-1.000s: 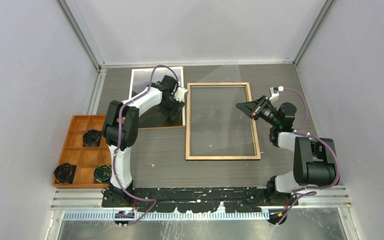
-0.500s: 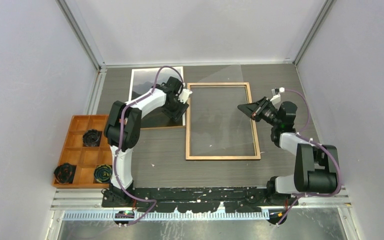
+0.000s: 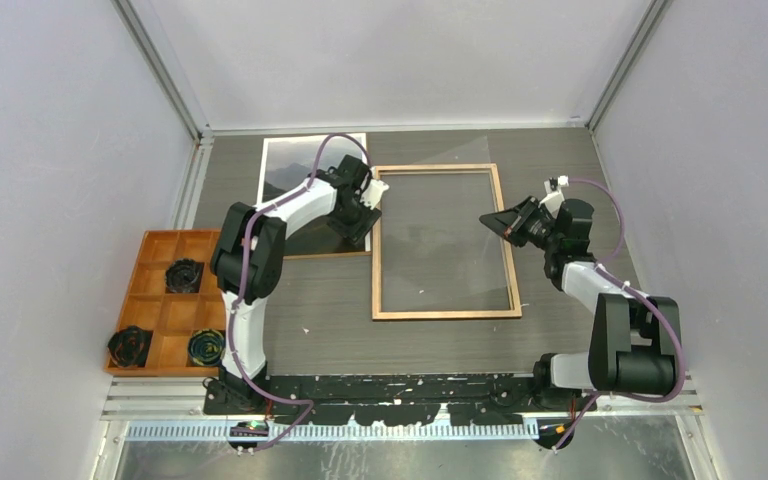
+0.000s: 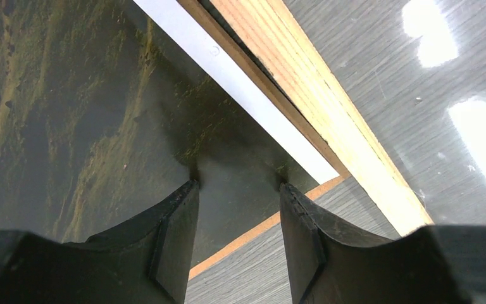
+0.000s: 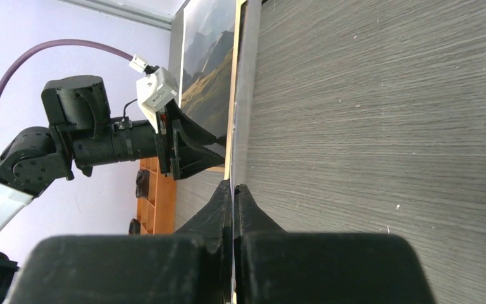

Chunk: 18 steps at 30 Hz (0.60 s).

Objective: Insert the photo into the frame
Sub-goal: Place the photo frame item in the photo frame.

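The photo (image 3: 295,175), a dark mountain print with a white border, lies at the back left on a brown backing board (image 4: 262,227). My left gripper (image 3: 358,222) stands open near the photo's right edge. Both fingertips (image 4: 190,190) rest on the print, just beside the frame. The frame (image 3: 446,314) lies wood-coloured side up in the middle of the table. My right gripper (image 3: 487,219) is shut on the edge of a clear pane (image 3: 430,190). The pane slants up over the frame and appears nearly edge-on in the right wrist view.
An orange compartment tray (image 3: 160,235) with black coiled items (image 3: 182,275) stands at the left edge. Grey walls close in the table at the back and both sides. The arm bases stand along the near rail.
My left gripper has slid a little to the right over the photo, toward the frame. The right gripper with the pane has come down slightly.
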Motion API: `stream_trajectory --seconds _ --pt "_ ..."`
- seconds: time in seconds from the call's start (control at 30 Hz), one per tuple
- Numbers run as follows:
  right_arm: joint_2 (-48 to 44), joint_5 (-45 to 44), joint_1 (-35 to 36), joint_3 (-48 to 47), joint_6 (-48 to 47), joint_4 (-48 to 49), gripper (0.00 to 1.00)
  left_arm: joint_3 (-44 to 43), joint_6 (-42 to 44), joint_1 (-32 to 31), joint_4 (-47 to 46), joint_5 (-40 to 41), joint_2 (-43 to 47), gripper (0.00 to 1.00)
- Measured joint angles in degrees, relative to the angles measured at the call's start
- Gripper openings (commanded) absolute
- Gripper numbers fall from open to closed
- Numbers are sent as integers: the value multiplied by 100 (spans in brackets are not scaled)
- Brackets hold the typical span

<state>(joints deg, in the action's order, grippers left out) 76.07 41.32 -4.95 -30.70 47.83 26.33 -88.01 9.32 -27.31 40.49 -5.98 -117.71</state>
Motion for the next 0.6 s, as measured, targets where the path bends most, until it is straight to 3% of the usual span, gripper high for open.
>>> stream_trajectory --seconds 0.6 --pt "363 -96 -13 15 179 267 9 -101 9 -50 7 39 -72 51"
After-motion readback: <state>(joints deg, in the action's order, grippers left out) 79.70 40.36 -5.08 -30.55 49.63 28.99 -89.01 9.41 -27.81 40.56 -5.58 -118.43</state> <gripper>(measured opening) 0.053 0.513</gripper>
